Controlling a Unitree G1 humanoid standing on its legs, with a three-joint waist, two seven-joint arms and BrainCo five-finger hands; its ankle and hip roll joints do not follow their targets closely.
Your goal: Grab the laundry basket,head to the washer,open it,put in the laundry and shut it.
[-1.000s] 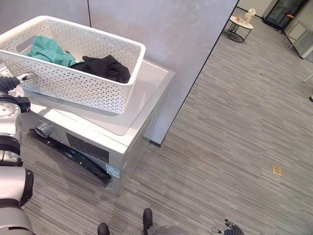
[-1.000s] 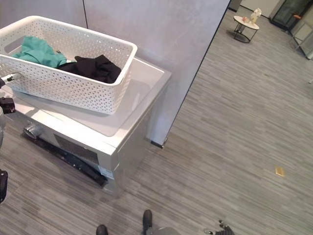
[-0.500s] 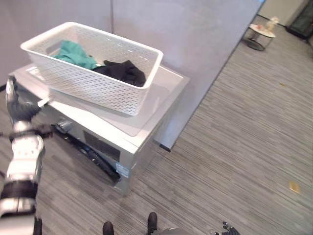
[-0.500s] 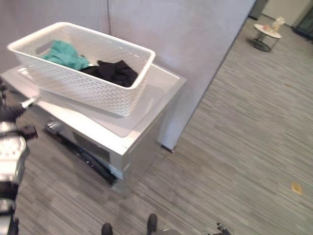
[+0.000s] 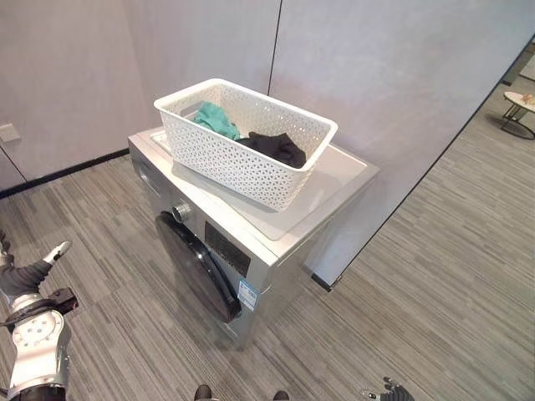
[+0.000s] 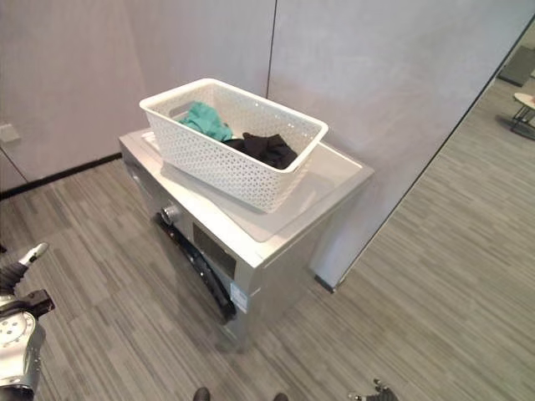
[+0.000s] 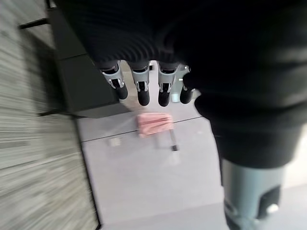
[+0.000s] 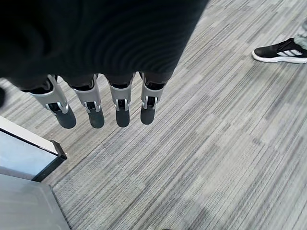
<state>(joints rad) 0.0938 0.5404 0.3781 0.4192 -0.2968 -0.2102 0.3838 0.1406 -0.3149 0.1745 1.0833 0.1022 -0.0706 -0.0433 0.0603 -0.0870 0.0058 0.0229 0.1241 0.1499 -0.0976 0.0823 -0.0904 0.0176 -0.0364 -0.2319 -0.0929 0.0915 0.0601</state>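
I find my left hand (image 7: 144, 91) held out level with its fingers straight and relaxed, nothing in it; in the eye views it sits low at the lower left, well apart from the machine. My right hand (image 8: 103, 108) is in the same condition, fingers extended and empty, above bare striped floor, with a person's shoe (image 8: 280, 50) nearby. The white laundry basket (image 5: 247, 138) rests on top of the washer (image 5: 276, 242), neither hand on it, holding a teal garment (image 5: 217, 119) and a black garment (image 5: 272, 148). The washer's round dark door (image 5: 196, 267) on the front face appears closed, with a knob (image 5: 180, 212) above it. In my judgement the step in hand is opening that door, and the basket needs no further handling until then. To do it well I would bring the left hand in low toward the door's edge, square the body to the front face first, and curl the fingers only once they are behind the rim. I cannot make out a handle or which side the hinge is on, so I would pull gently and watch which edge lifts. Jolting the cabinet could shift the basket on the smooth lid.
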